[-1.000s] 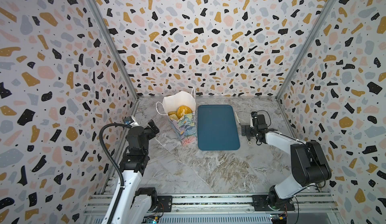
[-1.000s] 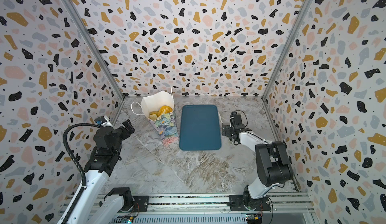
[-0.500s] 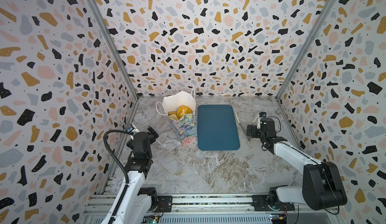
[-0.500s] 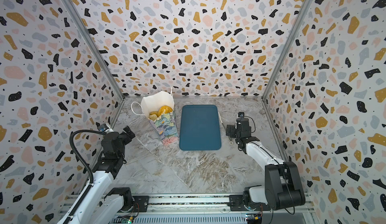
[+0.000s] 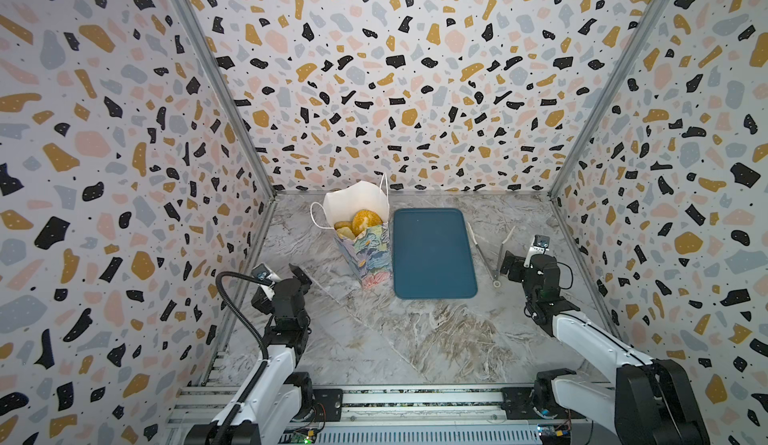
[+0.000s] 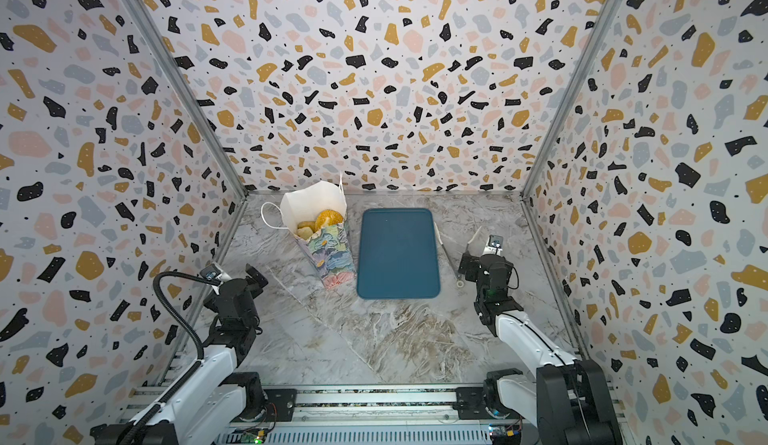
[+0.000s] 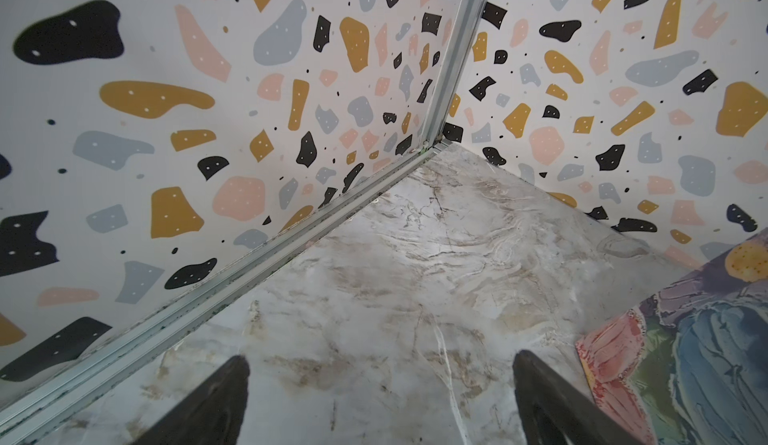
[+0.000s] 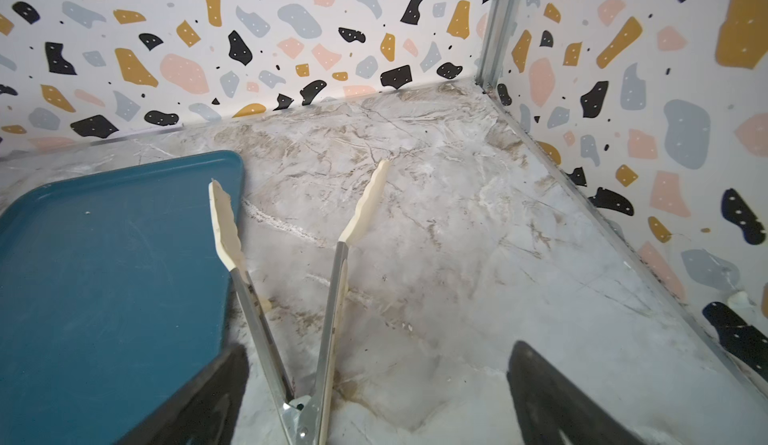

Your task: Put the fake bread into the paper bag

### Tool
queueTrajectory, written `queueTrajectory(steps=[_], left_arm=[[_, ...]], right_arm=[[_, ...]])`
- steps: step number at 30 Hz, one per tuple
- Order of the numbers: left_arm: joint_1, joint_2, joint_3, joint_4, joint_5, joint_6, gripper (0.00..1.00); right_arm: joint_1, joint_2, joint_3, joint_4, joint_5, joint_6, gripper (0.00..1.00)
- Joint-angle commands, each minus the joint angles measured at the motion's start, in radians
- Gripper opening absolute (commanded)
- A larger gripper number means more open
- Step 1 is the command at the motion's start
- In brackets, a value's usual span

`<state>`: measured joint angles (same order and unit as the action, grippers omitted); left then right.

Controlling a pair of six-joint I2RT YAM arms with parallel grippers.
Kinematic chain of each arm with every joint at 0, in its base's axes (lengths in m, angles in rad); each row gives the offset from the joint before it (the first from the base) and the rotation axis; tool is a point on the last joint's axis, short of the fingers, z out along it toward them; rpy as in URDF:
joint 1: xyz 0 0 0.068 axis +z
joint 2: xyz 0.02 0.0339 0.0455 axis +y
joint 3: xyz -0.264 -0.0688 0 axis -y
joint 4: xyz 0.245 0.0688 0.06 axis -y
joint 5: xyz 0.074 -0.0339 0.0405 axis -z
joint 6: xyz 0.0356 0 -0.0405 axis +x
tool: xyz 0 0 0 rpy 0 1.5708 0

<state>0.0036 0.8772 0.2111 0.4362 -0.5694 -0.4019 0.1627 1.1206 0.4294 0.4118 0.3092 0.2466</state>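
Fake bread [image 5: 365, 221] fills upright paper bag [image 5: 371, 257], seemingly several pieces.

Paper bag [image 6: 330, 256] stands open at the back left of the worktop [image 6: 374, 339], leaning a little. Fake bread [image 6: 328, 218] shows in its mouth, seeded loaf on top. Dark-blue tray [image 6: 397, 254] sits just beside the bag. Tongs [image 6: 446, 252] lie spread right of the tray, with the right gripper [image 6: 465, 265] near their hinge end — contact not readable. Left gripper [image 6: 251, 276] is low by the left wall, well apart from the bag.
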Motion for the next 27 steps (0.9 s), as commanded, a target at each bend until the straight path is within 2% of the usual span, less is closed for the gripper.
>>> queueTrajectory(steps=[1, 6, 11, 14, 18, 20, 23, 27], left_arm=[[-0.004, 0.033, -0.034, 0.181, -0.044, 0.054, 0.99], [-0.004, 0.134, -0.096, 0.402, -0.073, 0.094, 0.99], [-0.004, 0.241, -0.064, 0.457, -0.075, 0.117, 1.00], [-0.004, 0.278, -0.050, 0.482, -0.054, 0.125, 0.99], [-0.004, 0.392, -0.103, 0.749, 0.014, 0.173, 0.99], [-0.005, 0.369, -0.058, 0.629, 0.051, 0.185, 0.99], [-0.007, 0.365, -0.086, 0.676, 0.041, 0.178, 0.99], [-0.010, 0.378, -0.071, 0.662, 0.047, 0.191, 0.99]], right_arm=[[-0.004, 0.007, -0.018, 0.096, 0.059, 0.010, 0.99], [-0.005, 0.043, -0.049, 0.166, 0.115, -0.007, 0.99], [-0.005, 0.073, -0.148, 0.393, 0.169, -0.072, 0.99], [-0.004, 0.083, -0.188, 0.464, 0.190, -0.091, 0.99], [-0.005, 0.127, -0.232, 0.586, 0.192, -0.113, 0.99], [-0.005, 0.155, -0.252, 0.663, 0.198, -0.124, 0.99], [-0.003, 0.166, -0.275, 0.734, 0.241, -0.122, 0.99], [-0.021, 0.238, -0.360, 1.002, 0.273, -0.126, 0.99]])
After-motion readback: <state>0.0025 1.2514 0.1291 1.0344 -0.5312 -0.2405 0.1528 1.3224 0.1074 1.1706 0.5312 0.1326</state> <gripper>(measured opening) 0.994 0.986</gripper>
